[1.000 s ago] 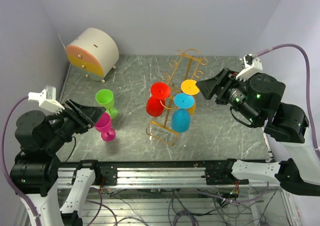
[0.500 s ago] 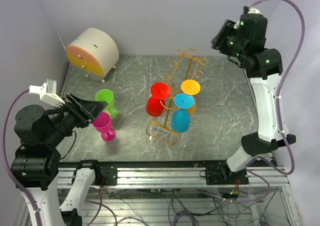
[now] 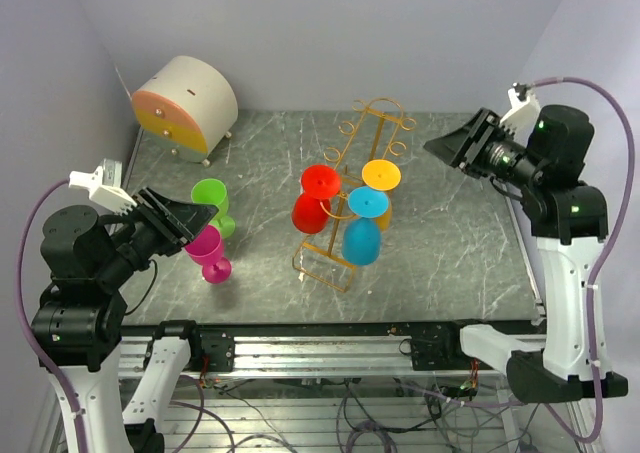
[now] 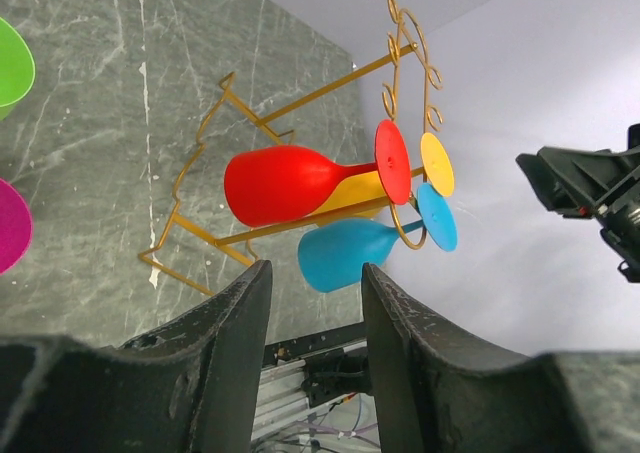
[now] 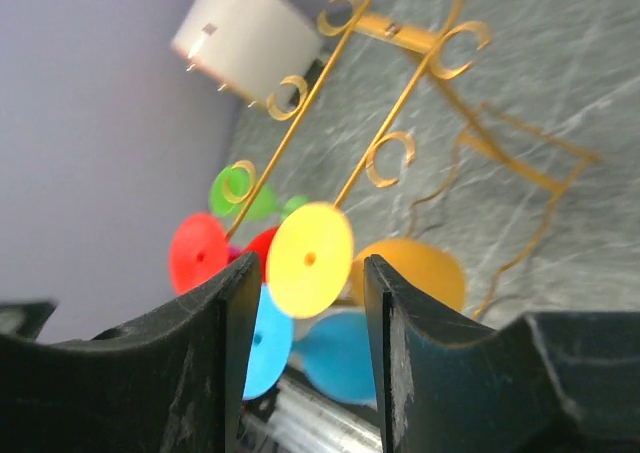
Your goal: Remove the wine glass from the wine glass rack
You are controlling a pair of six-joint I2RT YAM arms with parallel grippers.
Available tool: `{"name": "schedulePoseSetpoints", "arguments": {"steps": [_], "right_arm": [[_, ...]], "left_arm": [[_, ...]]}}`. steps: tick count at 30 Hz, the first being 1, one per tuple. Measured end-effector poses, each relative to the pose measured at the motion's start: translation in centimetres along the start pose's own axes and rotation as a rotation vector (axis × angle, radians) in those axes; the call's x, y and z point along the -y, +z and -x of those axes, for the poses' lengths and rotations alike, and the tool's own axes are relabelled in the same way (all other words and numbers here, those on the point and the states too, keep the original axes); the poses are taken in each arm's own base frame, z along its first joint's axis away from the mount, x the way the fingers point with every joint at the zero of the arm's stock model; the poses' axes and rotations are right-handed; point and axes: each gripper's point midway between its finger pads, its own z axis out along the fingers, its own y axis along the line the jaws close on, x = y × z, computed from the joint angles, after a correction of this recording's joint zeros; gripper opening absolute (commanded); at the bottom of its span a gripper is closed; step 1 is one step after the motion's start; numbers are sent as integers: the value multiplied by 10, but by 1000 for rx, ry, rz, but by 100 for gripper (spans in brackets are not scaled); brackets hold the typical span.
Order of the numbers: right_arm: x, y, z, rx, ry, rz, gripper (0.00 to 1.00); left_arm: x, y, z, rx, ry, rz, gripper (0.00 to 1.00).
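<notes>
We see the left hand [image 4: 316, 270] gaping empty beside a green glass [image 3: 210, 195] and magenta glass [image 3: 205, 243]. On the bench [image 3: 450, 233], the wine glass rack [image 5: 395, 30] carries a red glass [image 3: 310, 213], blue glass [image 3: 361, 241] and yellow glass [image 3: 381, 174]. The right hand [image 5: 310, 260] hangs spread, well clear.

The light is bright, even and diffuse, coming from above. The overhead view is sharp throughout. The worktop [image 3: 450, 223] carries a pale sheen, with only faint, soft shadows under the glasses [image 3: 361, 241]. The left wrist view is crisp on the rack [image 4: 330, 87], but the left hand [image 4: 315, 278] at the bottom is dark and soft-edged. The right wrist view is blurred all over: the rack wires smear, and the right hand [image 5: 305, 273] is dim and out of focus.
</notes>
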Motion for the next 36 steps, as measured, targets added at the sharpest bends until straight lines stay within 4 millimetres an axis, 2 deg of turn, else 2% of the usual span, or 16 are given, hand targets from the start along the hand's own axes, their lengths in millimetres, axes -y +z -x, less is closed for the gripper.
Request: {"name": "schedulePoseSetpoints", "arguments": {"steps": [2, 5, 9, 12, 25, 36], "right_arm": [[-11, -2, -15, -36, 27, 84, 44], [-13, 4, -37, -110, 79, 150, 42], [-2, 21, -62, -203, 148, 170, 39], [2, 25, -74, -246, 173, 178, 38], [-1, 29, -88, -293, 163, 259, 35], [-6, 33, -90, -300, 147, 320, 31]], "left_arm": [[0, 0, 0, 1, 0, 0, 51], [1, 1, 1, 4, 2, -3, 51], [2, 1, 4, 6, 3, -3, 50], [2, 2, 4, 4, 1, 0, 50], [0, 4, 4, 3, -8, 5, 50], [-4, 6, 2, -2, -17, 13, 50]]}}
